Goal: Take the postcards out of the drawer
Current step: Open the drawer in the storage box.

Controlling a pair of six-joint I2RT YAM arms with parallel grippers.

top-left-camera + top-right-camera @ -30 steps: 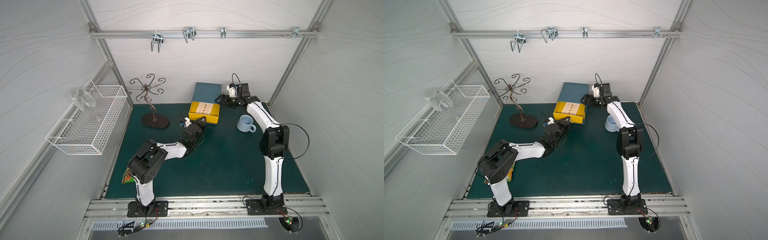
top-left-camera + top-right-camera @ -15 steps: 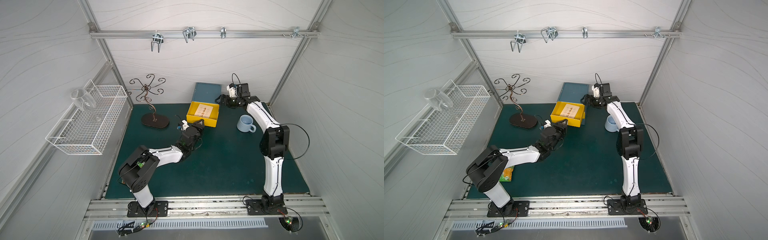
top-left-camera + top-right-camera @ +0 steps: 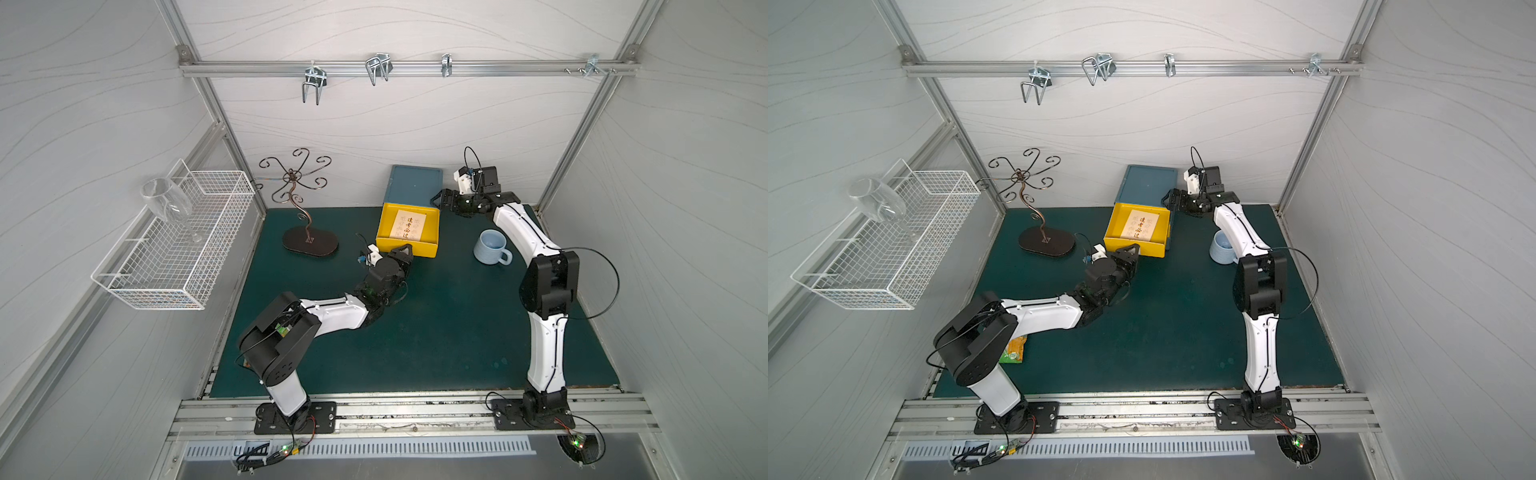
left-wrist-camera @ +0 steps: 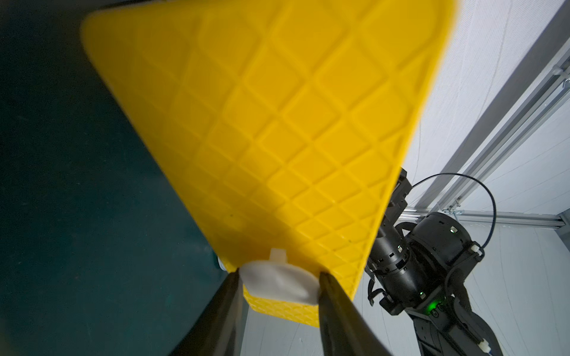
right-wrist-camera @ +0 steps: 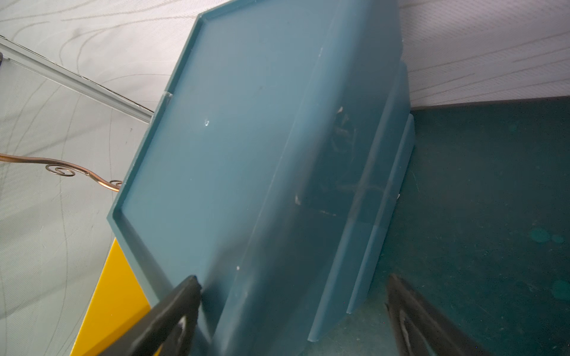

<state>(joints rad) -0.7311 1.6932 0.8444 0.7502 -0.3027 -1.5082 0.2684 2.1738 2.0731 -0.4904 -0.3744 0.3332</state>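
Note:
The yellow drawer (image 3: pixel 407 249) (image 3: pixel 1134 248) stands pulled out of the blue cabinet (image 3: pixel 413 183) (image 3: pixel 1148 183) at the back of the mat. The postcards (image 3: pixel 409 224) (image 3: pixel 1139 224) lie flat inside it, the top card cream with orange-brown characters. My left gripper (image 3: pixel 405 250) (image 3: pixel 1133 250) (image 4: pixel 277 274) is at the drawer's front, its fingers against both sides of the white knob (image 4: pixel 279 282). My right gripper (image 3: pixel 442 201) (image 3: pixel 1173 199) (image 5: pixel 293 279) is open wide and straddles the cabinet's (image 5: pixel 246 138) side edge. One fingertip rests near the top rim, while the other hangs clear over the mat.
A light blue mug (image 3: pixel 490 247) (image 3: pixel 1221 249) stands right of the drawer, beside the right arm. A scrolled metal stand (image 3: pixel 309 243) is left of the drawer. A wire basket (image 3: pixel 174 241) with a glass (image 3: pixel 166 203) hangs on the left wall. A snack packet (image 3: pixel 1015 351) lies by the left arm's base.
My left arm has drawn back toward the front, and the drawer has slid farther out of the cabinet, baring more of the top card. The right arm has not moved.

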